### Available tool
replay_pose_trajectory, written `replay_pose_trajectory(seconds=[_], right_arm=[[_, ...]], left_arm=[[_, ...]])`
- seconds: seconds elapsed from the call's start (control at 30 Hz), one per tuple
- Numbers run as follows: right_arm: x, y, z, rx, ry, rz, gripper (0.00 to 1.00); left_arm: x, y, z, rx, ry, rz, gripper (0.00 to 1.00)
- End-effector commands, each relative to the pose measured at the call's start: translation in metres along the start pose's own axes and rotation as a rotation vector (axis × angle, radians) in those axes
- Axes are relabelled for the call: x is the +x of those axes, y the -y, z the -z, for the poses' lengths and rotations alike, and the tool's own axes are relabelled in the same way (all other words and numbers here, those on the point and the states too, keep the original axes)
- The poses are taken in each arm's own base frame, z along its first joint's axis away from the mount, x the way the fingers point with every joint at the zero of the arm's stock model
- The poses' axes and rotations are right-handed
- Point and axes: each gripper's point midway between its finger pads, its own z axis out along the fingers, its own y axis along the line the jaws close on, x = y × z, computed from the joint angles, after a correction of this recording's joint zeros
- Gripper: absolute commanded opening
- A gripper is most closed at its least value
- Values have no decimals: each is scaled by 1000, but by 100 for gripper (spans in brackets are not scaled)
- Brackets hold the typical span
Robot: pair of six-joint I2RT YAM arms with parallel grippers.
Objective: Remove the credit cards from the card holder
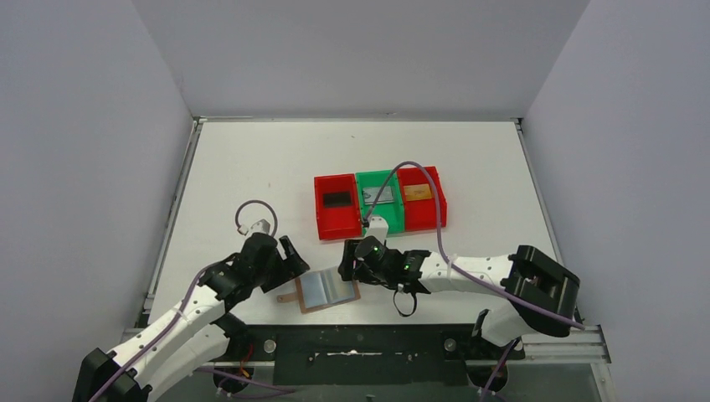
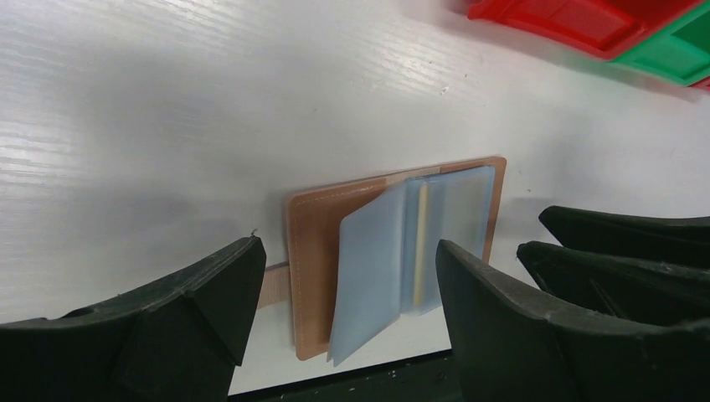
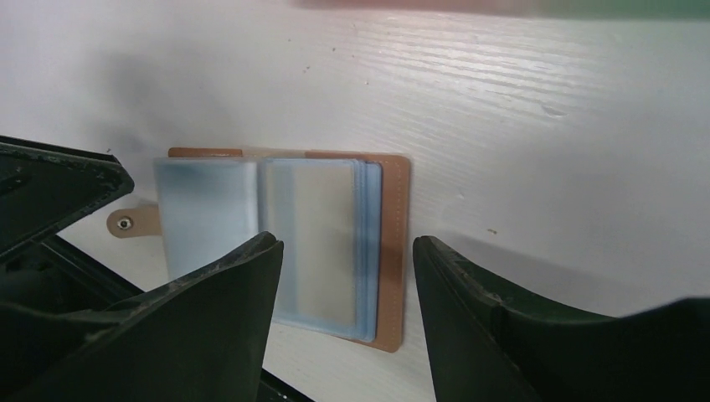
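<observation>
Top external shows the card holder (image 1: 328, 291) open flat near the front edge of the worktop (image 1: 251, 167), between left fingers (image 2: 201, 301) and right fingers (image 3: 226, 301), both pairs apart

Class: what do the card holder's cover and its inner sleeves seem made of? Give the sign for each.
Card holder cover: probably leather or imitation leather, matt tan, with stitching along the edge. Inner sleeves: likely soft clear plastic, faintly blue and translucent; one leaf curls up off the stack.
</observation>
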Motion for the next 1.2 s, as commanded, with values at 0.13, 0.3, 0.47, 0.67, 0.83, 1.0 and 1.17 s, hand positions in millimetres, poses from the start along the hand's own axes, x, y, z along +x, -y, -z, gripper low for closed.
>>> replay_pose_trajectory(seconds=[0.13,0.3,0.47,0.67,0.83,1.0,1.17], right_arm=[[-9,-46,-8,-158,14,-54,53],[0,-47,-11,-177,-16,-50,44],[8,-41,-15,-149,-45,-53,42],[13,-32,-20,-93,-64,-51,42],[13,-37,-21,-111,-72,-37,40],[9,-39,-20,-71,-61,-1,35],[7,-40,-17,28,-50,83,35]], left_arm=[[2,-5,-4,13,46,59,72],[10,-1,-8,49,20,43,62],[13,3,-11,70,1,16,53],[16,2,-16,66,-20,-17,43],[20,2,-20,69,-40,-37,33],[24,3,-23,84,-55,-46,22],[25,6,-25,99,-58,-46,16]])
